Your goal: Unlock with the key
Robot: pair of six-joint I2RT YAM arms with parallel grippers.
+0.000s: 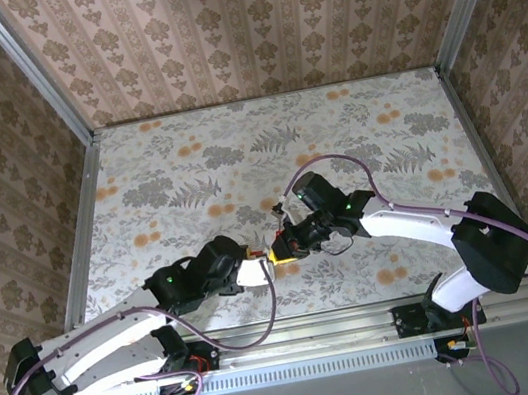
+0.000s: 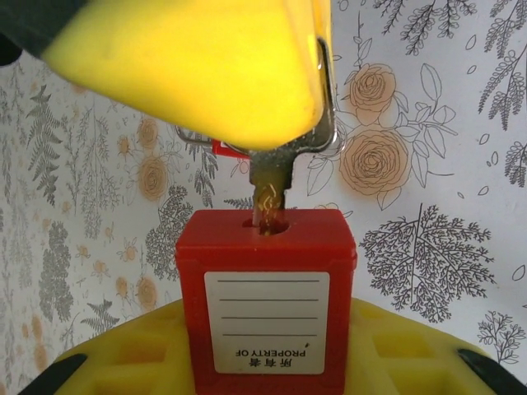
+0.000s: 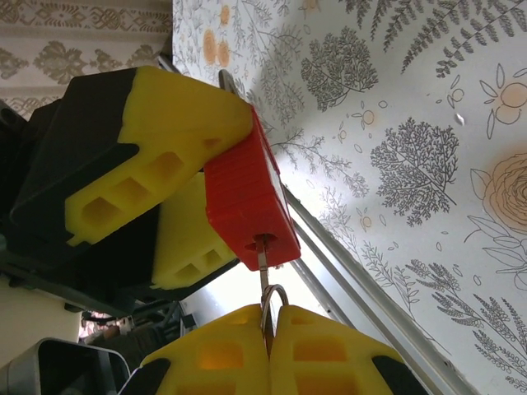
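Top external view shows the floral bench [image 1: 185, 150] across the middle of the frame. The left arm [image 1: 96, 342] and right arm [image 1: 420, 222] reach in from the lower corners and meet just below centre.

In the left wrist view, the left claw [image 2: 265, 354] at the bottom centre is clamped on a red padlock [image 2: 265, 247]. The padlock sits between the claw's yellow pads [image 2: 123, 362], with its white label facing the camera.

In the right wrist view, the right claw [image 3: 268, 329] at the bottom centre is closed tight, pinching the head of the key [image 3: 262, 257]. A silver key ring [image 3: 274, 295] is looped just above its fingertips.

The thin key blade bridges the two claws, and its tip is seated in the keyhole [image 2: 268, 224] on the padlock's end face.
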